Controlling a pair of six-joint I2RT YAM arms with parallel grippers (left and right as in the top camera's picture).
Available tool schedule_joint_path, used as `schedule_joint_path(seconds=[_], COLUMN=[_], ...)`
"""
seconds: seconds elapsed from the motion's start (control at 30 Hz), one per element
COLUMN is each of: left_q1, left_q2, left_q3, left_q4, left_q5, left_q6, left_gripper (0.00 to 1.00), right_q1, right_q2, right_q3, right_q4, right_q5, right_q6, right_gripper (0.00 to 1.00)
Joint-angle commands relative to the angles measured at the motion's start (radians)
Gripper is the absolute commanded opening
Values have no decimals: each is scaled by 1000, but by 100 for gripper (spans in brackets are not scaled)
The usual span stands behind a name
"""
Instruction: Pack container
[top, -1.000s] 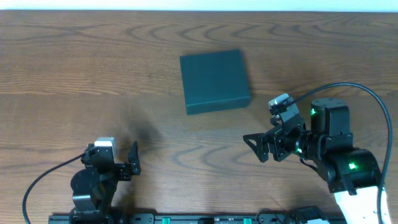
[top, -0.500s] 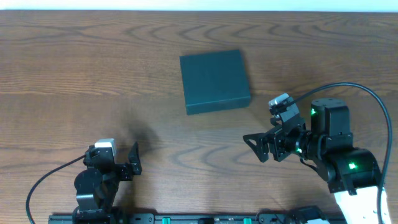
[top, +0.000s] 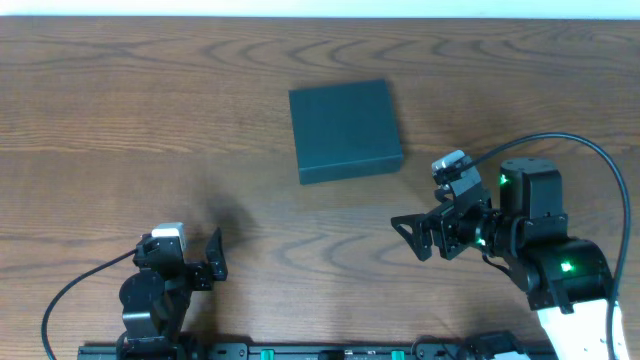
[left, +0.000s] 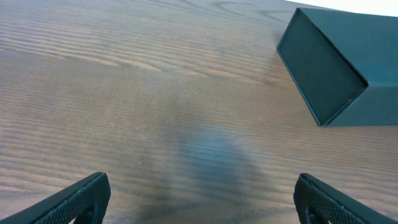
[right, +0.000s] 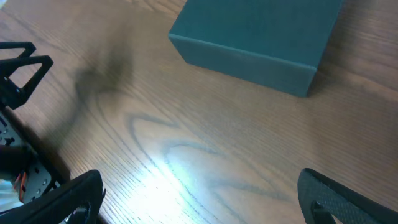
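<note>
- A dark teal container lies flat on the wooden table, lid down, set a little askew to the table's edges and just beyond the middle, nearer the far side.
- The left gripper hovers low near the front edge, well apart from the container, its jaws spread wide and gripping nothing.
- From the left wrist, the container fills the upper right corner, one dark side wall turned to the camera; a stretch of table lies between it and the gripper.
- The right gripper sits at the front right, closer to the container than its partner but not touching it, jaws likewise parted and bare.
- From the right wrist, the container rests ahead and above the gripper, its near wall facing the lens.
- That same view catches the left gripper at the far left edge, with the rail below it.
- A soft shadow darkens the wood just ahead of the left gripper, off to the container's left.
- A bright glare lies on the grain short of the container.
- A black cable arcs over the right arm, where green lights glow; a second cable loops beside the left arm.
- A black rail runs along the front edge.
</note>
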Motion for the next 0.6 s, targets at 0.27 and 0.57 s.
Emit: schedule_joint_path(seconds=[0.27, 0.57], left_q1=[6, 6], left_q2=[-9, -9], left_q3=[-16, -16], left_q4=[6, 6], left_q5=[-7, -7], left_q6=[-15, -15], left_gripper=[95, 95], right_q1=[0, 0], right_q2=[-31, -463], right_q3=[9, -304], right_q4=[-4, 153], right_q5=[-12, 245], right_q6=[-10, -52], right_gripper=[99, 99])
